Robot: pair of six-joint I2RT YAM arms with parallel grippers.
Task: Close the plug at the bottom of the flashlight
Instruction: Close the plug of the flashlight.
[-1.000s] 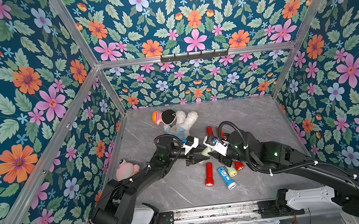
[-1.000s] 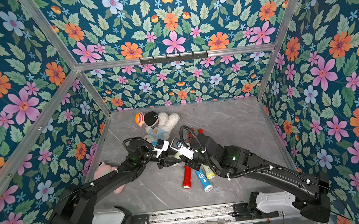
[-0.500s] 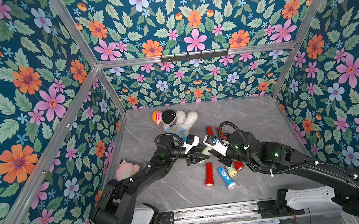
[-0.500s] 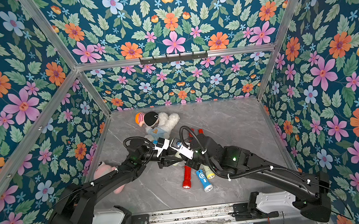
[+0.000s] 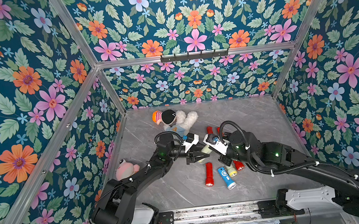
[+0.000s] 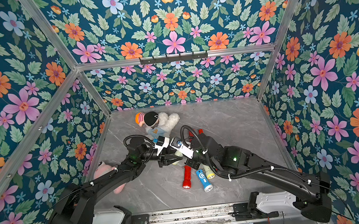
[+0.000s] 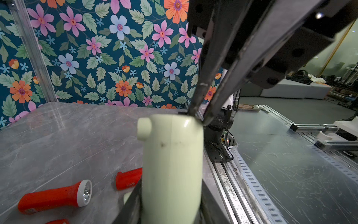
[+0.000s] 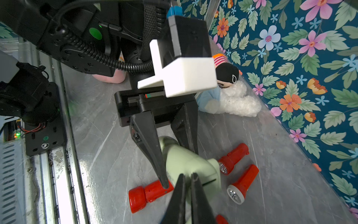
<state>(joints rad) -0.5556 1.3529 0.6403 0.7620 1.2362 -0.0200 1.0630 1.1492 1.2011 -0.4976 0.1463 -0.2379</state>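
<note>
The left end effector (image 8: 179,167) is clamped around the body of a pale green plastic flashlight (image 7: 172,164), holding it clear of the grey marble-patterned tabletop (image 5: 182,191), over its middle. The right end effector (image 7: 197,118) is clenched, its two black fingers pressed together with their tips touching the rim of the flashlight's free end. The plug itself cannot be made out. On the tabletop below lie a red plastic flashlight (image 5: 208,174), a blue flashlight (image 5: 225,177) and a yellow flashlight (image 5: 232,171), side by side. A plush doll in a black cap (image 5: 172,121) lies toward the back wall.
</note>
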